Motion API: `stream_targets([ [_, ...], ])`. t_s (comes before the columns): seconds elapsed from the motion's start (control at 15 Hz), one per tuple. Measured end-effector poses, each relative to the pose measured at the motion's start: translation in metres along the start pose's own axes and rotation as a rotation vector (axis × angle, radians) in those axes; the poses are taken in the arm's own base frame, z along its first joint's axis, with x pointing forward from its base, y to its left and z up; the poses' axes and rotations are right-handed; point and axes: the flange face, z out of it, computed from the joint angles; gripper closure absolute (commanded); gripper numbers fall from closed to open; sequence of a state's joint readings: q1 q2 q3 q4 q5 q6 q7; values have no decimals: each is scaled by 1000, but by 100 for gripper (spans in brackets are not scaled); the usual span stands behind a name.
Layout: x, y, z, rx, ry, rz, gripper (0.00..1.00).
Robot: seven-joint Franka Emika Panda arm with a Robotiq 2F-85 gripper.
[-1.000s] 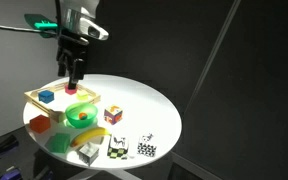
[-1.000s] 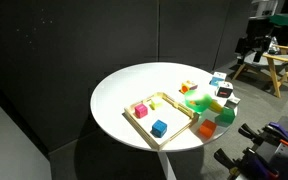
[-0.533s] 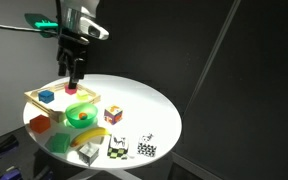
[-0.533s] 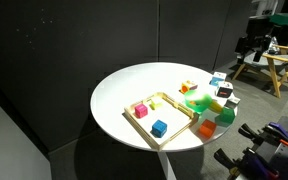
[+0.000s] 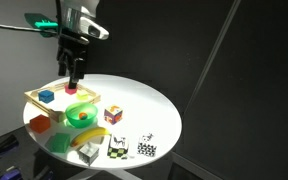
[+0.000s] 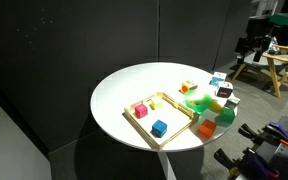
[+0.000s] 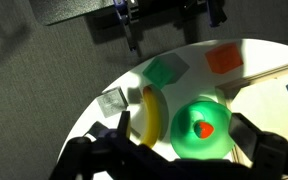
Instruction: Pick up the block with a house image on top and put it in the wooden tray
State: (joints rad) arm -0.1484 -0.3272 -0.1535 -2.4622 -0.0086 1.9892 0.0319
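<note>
The block with a house image on top (image 5: 113, 116) has red sides and a pale top. It stands alone near the middle of the round white table, and also shows in the exterior view (image 6: 189, 87). It is out of the wrist view. The wooden tray (image 5: 34, 96) lies at the table's edge in both exterior views (image 6: 144, 123) and holds a blue block (image 5: 47, 97) and a red-pink block (image 5: 71, 90). My gripper (image 5: 74, 72) hangs high above the table's side away from the tray. In the wrist view the gripper (image 7: 184, 130) is open and empty, its jaws framing the green dish (image 7: 184, 140).
The round green dish (image 5: 82, 115) holds a small red thing (image 7: 206, 128). A banana (image 5: 89, 140), an orange block (image 5: 39, 123), a green block (image 7: 164, 70) and two black-and-white cubes (image 5: 117, 148) (image 5: 146, 149) lie near the table's edge. A wooden frame (image 6: 271, 65) stands beyond the table.
</note>
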Motion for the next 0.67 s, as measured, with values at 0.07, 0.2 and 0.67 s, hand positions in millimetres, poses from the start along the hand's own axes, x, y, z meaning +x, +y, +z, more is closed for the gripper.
stream_targets([
  [0.07,0,0,0,0,0,0,0],
  [0.2,0,0,0,0,0,0,0],
  [0.67,3,-2,2,-3,9,-4,0],
])
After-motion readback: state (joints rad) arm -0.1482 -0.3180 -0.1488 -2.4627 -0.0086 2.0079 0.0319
